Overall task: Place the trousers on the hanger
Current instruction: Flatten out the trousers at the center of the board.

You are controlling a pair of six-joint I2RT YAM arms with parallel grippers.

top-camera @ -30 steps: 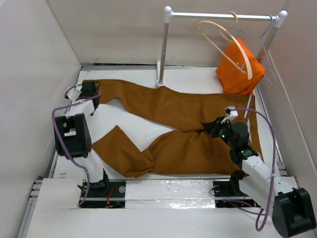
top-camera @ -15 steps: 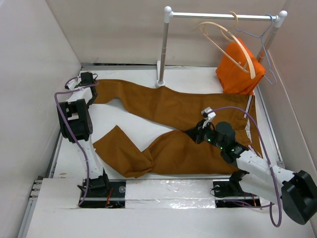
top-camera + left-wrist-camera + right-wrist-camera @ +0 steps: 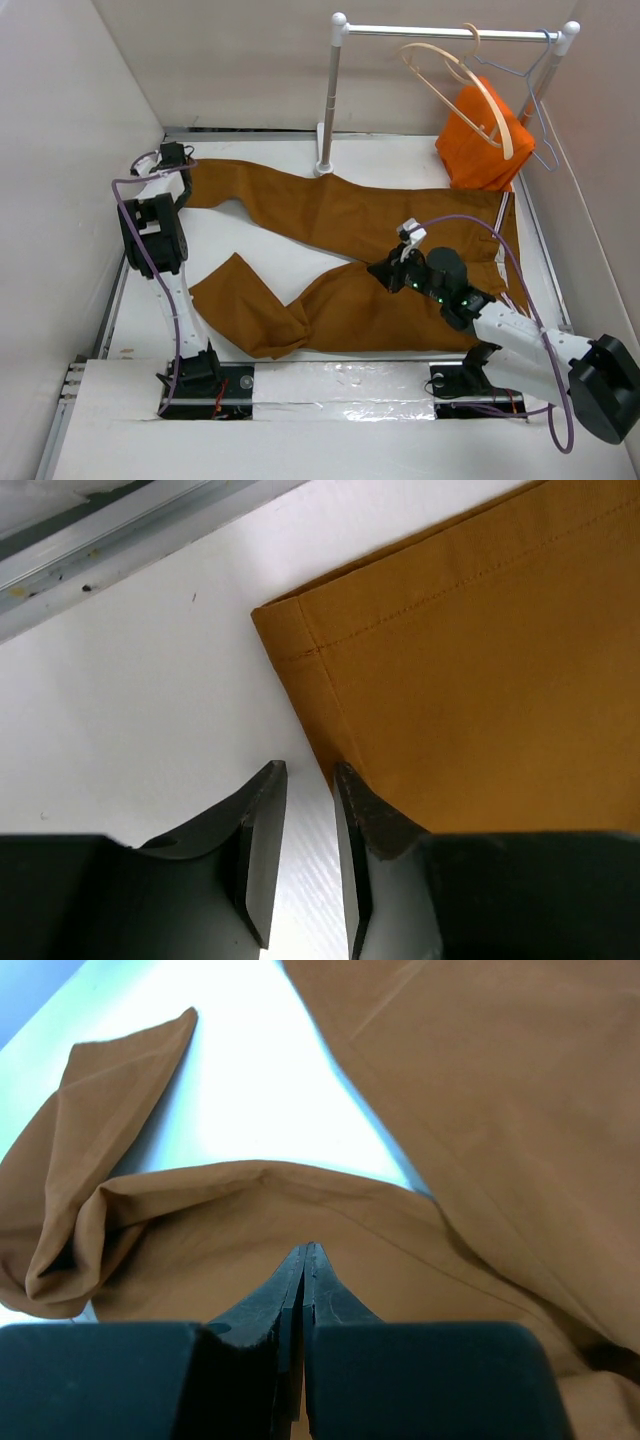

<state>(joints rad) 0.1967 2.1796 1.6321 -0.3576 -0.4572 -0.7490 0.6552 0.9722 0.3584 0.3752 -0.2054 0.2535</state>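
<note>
White counter (image 3: 270, 255): it's carrying the trousers, spread wide.
Trousers (image 3: 360, 225): rust-brown and lying flat, one leg out to the far-left corner, the other folded near the front.
Hanger (image 3: 490, 98): pale wood, up on the rail (image 3: 450, 33), well apart from both arms.
Right end effector (image 3: 305, 1248): clenched, tips held above mid-trouser cloth; can't tell if any is pinched.
Left end effector (image 3: 308, 770): fingers narrowly parted, bare counter between, hem corner just beside one finger.

White table (image 3: 275, 262) bearing rust-brown trousers (image 3: 340, 215) laid flat: hem corner just ahead and right of the left gripper (image 3: 308, 772), folded leg beneath the right gripper (image 3: 303, 1250).
</note>
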